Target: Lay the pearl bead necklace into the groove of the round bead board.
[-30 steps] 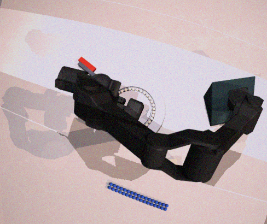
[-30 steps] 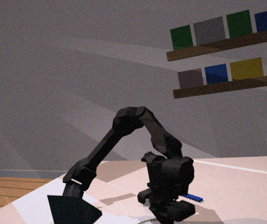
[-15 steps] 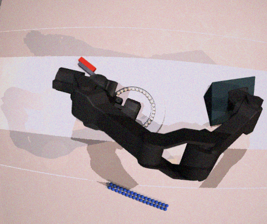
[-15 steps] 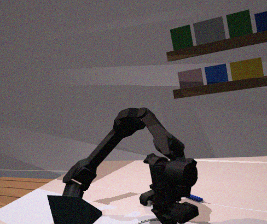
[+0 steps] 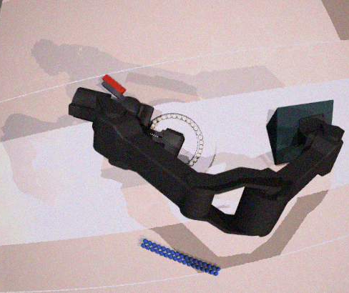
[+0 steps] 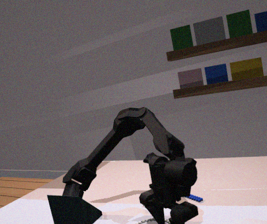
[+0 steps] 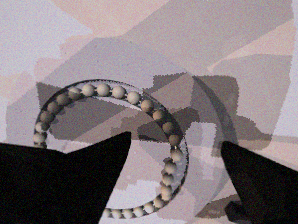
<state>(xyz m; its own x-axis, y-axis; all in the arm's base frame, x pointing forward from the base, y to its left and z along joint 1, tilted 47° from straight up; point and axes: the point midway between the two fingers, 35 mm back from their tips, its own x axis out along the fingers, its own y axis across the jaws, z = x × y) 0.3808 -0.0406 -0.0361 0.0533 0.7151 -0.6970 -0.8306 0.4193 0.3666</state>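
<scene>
Two fingers of the gripper (image 7: 172, 165) stand apart, holding nothing; we judge the pearl bead necklace (image 7: 150, 106) released to settle in the round bead board (image 7: 220, 117) groove.

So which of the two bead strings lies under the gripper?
The pearl necklace, curved on the round board; the blue bead string lies straight, far from the gripper.

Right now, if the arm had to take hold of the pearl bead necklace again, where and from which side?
From straight above, on the exposed arc of the pearl bead necklace between the open end effector fingers. The strand lies flat in a ring on the round bead board, so a pinch across the strand's width, one finger inside the loop and one outside, looks best.
</scene>
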